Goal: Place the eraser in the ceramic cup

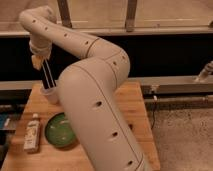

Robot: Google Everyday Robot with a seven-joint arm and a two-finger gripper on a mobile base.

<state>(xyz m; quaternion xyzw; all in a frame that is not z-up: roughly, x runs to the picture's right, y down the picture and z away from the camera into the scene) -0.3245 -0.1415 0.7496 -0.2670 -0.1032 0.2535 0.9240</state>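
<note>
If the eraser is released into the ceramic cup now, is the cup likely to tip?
Perhaps slightly. The ceramic cup looks small and narrow, and the eraser, hanging upright from the shut gripper, seems about as long as the cup is tall. It would probably lean on the rim. Ceramic is likely heavy enough to stay standing.

Dim warm light, soft blur, dark background

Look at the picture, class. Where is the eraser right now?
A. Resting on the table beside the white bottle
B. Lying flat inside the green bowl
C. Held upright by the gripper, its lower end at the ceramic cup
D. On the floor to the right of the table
C: the gripper is shut on the eraser, which hangs upright with its lower end at the ceramic cup.
</note>
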